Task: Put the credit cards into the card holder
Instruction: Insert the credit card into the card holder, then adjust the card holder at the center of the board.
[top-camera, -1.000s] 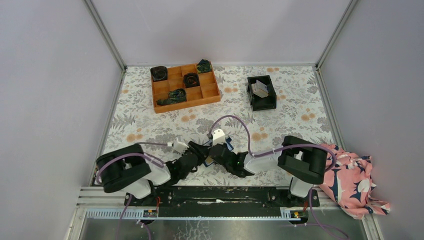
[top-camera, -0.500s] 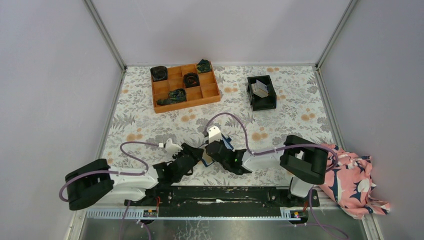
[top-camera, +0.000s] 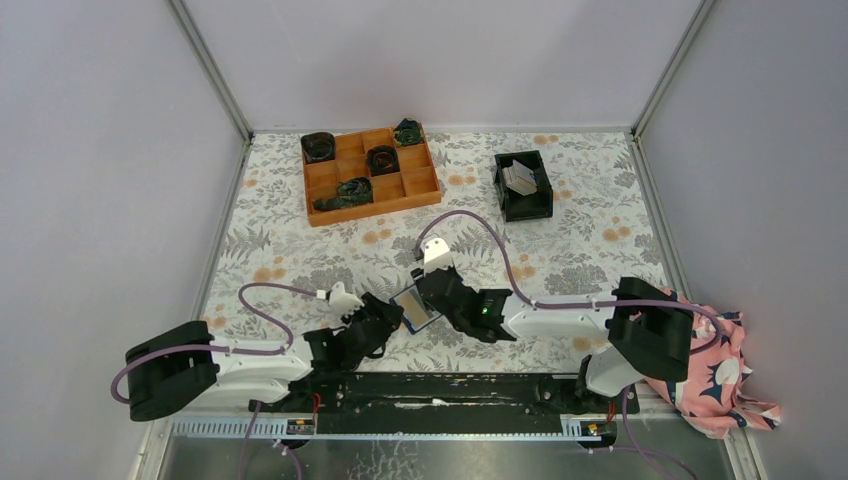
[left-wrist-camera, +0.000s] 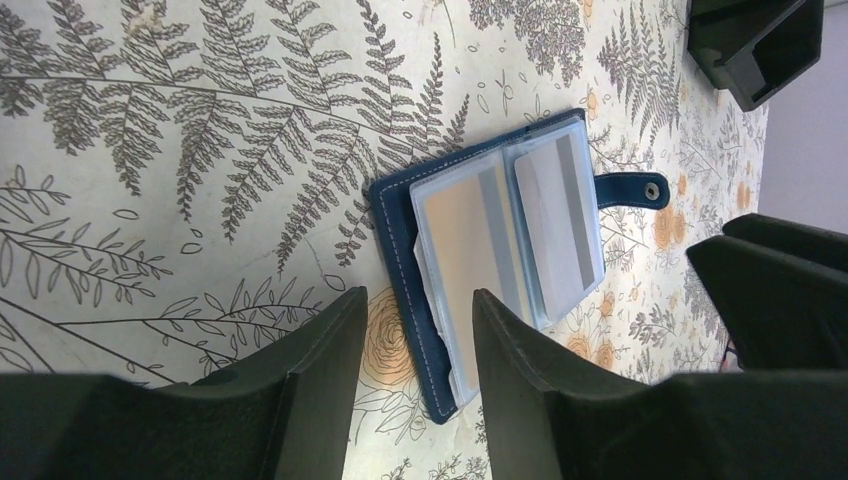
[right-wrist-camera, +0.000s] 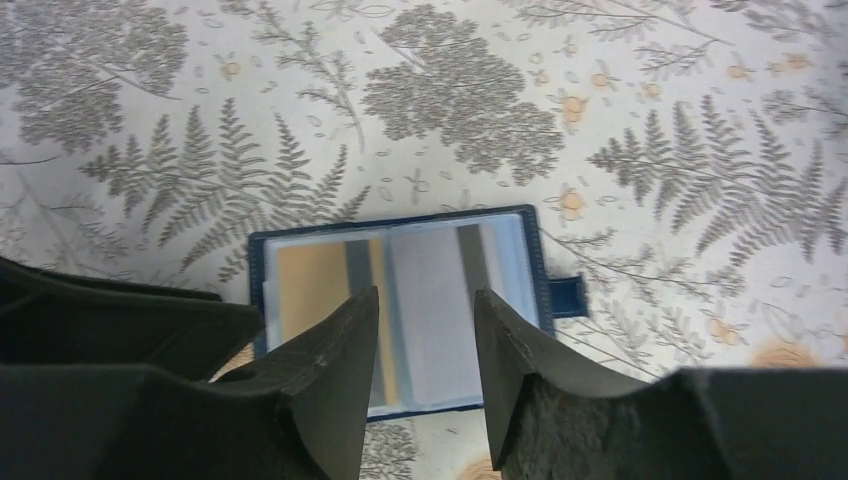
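- Card holder: lies opened flat on the surface between both tools, with an orange card and a grey card inside.
- Left tool, right tool: jaws apart, gripping nothing.
- Handling, judged: light, floppy at the fold, slick inside. Pinch the stitched navy edge.

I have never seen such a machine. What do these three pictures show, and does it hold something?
The machine is a left arm and a right arm on a table. The wide picture looks down from above; the other two come from a camera on each wrist. The black prongs are each arm's end effector. The left end effector and the right end effector are open and hold nothing. Between them lies an open blue card holder with a yellow-orange card and a grey card inside. Farther away: an orange tray and a black bin.
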